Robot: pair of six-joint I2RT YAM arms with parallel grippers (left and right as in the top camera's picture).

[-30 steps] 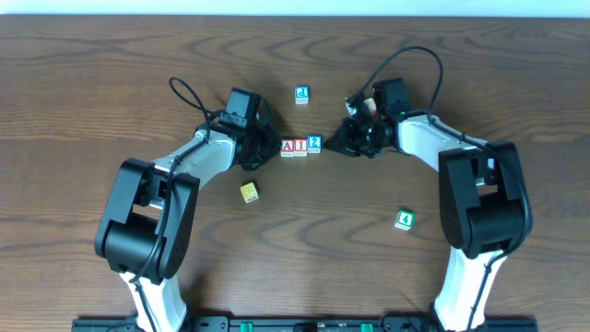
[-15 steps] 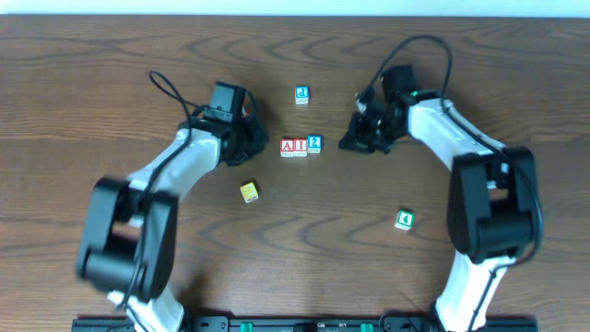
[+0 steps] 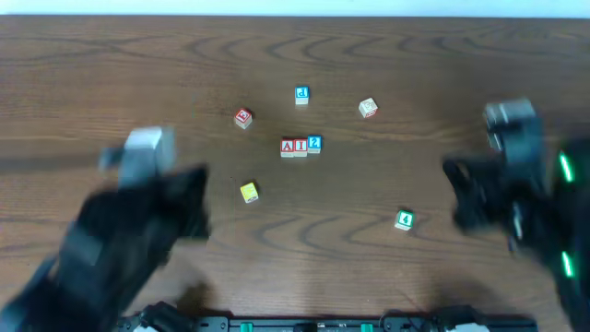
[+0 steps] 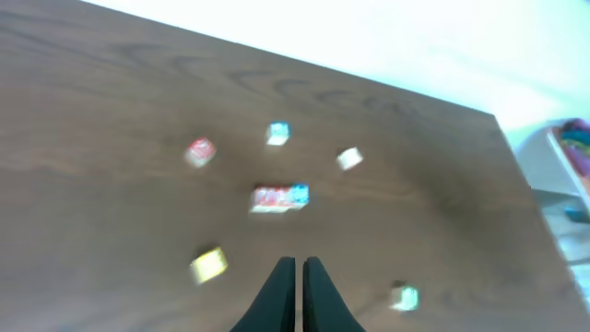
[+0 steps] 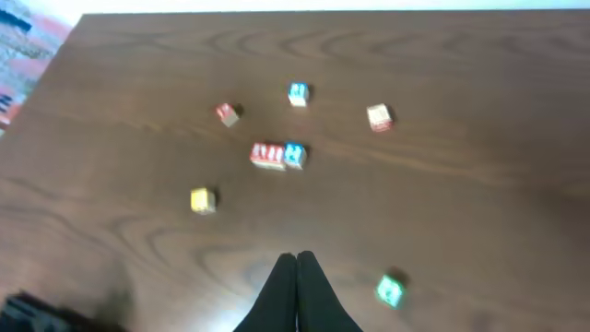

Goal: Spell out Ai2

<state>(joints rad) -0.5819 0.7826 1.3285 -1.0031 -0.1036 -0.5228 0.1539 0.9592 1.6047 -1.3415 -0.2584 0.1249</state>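
The A cube (image 3: pixel 288 147), I cube (image 3: pixel 300 147) and 2 cube (image 3: pixel 314 143) lie side by side in one row at the middle of the surface (image 3: pixel 442 83), long axis running left to right (the spelling looks finished). The left gripper (image 4: pixel 295 261) and right gripper (image 5: pixel 296 255) are both closed on nothing. The row lies straight ahead of each and well apart, with the left arm clearly nearer.

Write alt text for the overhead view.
The A cube, I cube and 2 cube sit in a row on the wooden table, spelling Ai2. Other cubes lie scattered around; the left arm and right arm are motion-blurred.
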